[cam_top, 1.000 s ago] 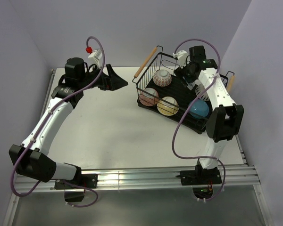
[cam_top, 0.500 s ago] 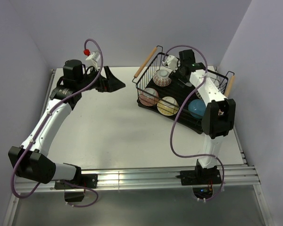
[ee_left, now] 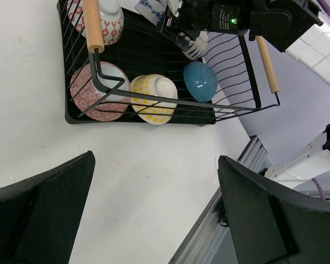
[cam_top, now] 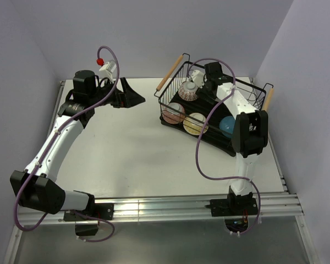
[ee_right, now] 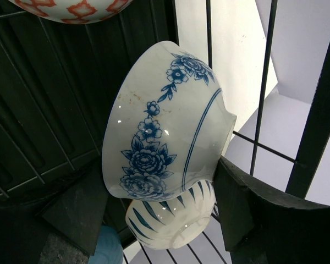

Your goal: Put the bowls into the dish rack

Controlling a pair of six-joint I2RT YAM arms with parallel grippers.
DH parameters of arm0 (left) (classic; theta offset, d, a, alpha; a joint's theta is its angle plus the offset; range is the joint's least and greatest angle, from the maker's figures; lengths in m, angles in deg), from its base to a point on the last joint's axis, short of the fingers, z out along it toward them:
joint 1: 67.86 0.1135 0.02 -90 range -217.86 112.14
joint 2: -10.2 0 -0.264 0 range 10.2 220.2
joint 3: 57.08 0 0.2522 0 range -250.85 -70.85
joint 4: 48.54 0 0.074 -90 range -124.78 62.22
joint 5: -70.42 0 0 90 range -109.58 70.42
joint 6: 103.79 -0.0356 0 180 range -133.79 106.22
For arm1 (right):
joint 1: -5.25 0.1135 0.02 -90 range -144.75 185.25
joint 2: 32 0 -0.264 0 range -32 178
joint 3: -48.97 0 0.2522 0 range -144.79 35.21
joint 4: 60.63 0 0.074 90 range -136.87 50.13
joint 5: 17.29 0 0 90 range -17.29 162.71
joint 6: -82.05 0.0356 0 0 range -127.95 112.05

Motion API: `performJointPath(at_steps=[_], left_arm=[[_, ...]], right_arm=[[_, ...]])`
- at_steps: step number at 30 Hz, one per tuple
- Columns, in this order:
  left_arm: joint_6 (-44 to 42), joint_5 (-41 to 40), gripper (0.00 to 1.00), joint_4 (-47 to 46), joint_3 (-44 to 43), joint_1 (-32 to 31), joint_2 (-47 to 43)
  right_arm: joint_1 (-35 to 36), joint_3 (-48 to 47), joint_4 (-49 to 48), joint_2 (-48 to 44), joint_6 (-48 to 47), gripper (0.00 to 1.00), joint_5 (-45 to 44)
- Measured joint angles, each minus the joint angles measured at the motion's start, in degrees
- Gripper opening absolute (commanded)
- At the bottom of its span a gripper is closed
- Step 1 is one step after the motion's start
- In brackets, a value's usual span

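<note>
**Right claw** (ee_right: 162, 176): My fingers (ee_right: 253, 209) are clamped on a blue floral bowl (ee_right: 165, 132), one against its foot side and the other against its flared rim. The bowl is tipped on its side with its foot toward the wire wall. It is inside the dish rack (ee_left: 143, 55), above the slatted black base. (In the overhead view my wrist covers most of this bowl.)

**Rack position:** The dish rack stands skewed at the far right of the white table (cam_top: 126, 148). One wooden handle (ee_left: 92, 22) is on its left end and a second wooden handle (ee_left: 267, 60) is on its right end.

**Rack contents:**
- A blue-striped bowl (ee_right: 168, 223) sits just below the held bowl. I cannot tell whether the two touch.
- An orange-lattice bowl (ee_left: 107, 22) sits at the far left, by the left handle.
- Three bowls stand in a row along the near wall: a pink patterned bowl (ee_left: 96, 91), a yellow dotted bowl (ee_left: 153, 98) and a plain blue bowl (ee_left: 200, 81).

**Left claw** (ee_left: 157, 159): My jaws stand wide apart with nothing between them. This claw hangs over bare table, to the left of the rack and apart from it.
</note>
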Motion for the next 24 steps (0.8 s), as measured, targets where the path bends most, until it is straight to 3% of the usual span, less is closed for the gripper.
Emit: performJointPath(at_steps=[15,19,23,24], left_arm=[[0.13,0.46,1.00,-0.04,0.00,0.52,0.02],[0.28,0.55,0.99,-0.04,0.00,0.63,0.02],[0.50,0.63,0.99,-0.04,0.00,0.68,0.02],[0.52,0.66,0.99,-0.04,0.00,0.68,0.02]], right_arm=[[1.97,-0.07,-3.78,3.56,-2.19,0.00,-3.69],[2.34,-0.07,-3.82,3.69,-2.29,0.17,-4.11],[2.62,-0.07,-3.82,3.69,-2.29,0.47,-4.61],[2.75,-0.07,-3.82,3.69,-2.29,0.50,-4.79]])
